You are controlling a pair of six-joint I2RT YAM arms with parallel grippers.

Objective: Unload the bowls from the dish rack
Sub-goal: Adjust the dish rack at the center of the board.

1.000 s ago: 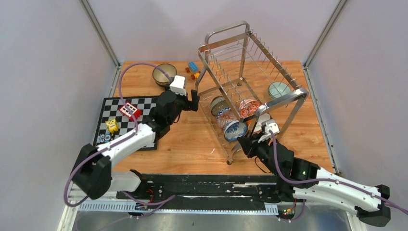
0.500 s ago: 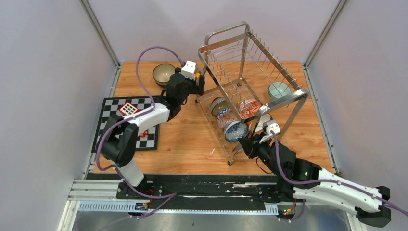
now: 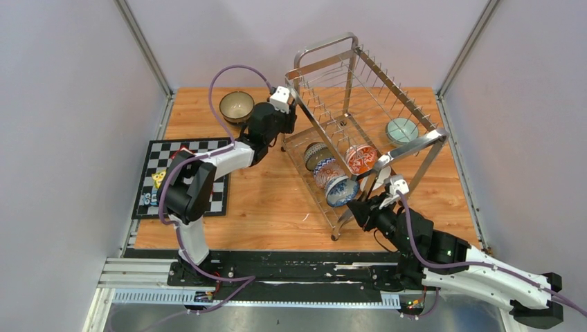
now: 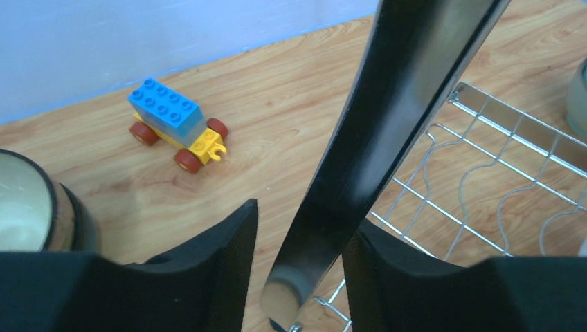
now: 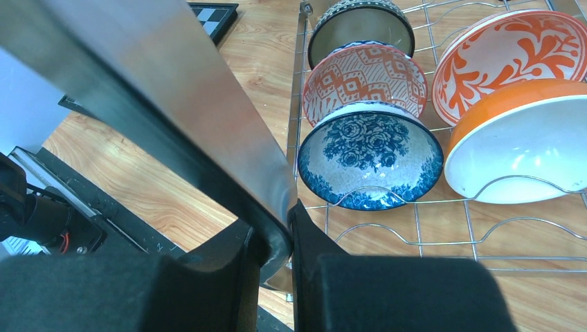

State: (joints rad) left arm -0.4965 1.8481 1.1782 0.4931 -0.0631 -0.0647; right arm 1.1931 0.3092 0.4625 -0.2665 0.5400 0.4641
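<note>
Bowls (image 5: 370, 155), five in one dish rack (image 3: 408, 147)

This is a robotics lab test cell, not a kitchen: a wooden tabletop (image 3: 277, 207) is boxed in by plain grey wall panels (image 3: 69, 104) set between aluminium corner posts (image 3: 142, 45). A left arm (image 3: 228, 155) and a right arm (image 3: 484, 273), white and black and trailing a purple cable (image 3: 239, 67), are bolted to a black rail (image 3: 291, 265) at the near edge. The household goods look like staged props, as a chrome dish rack (image 3: 408, 148) shares the table with a chequered board (image 3: 147, 187) and a toy brick car (image 4: 173, 124).
</note>
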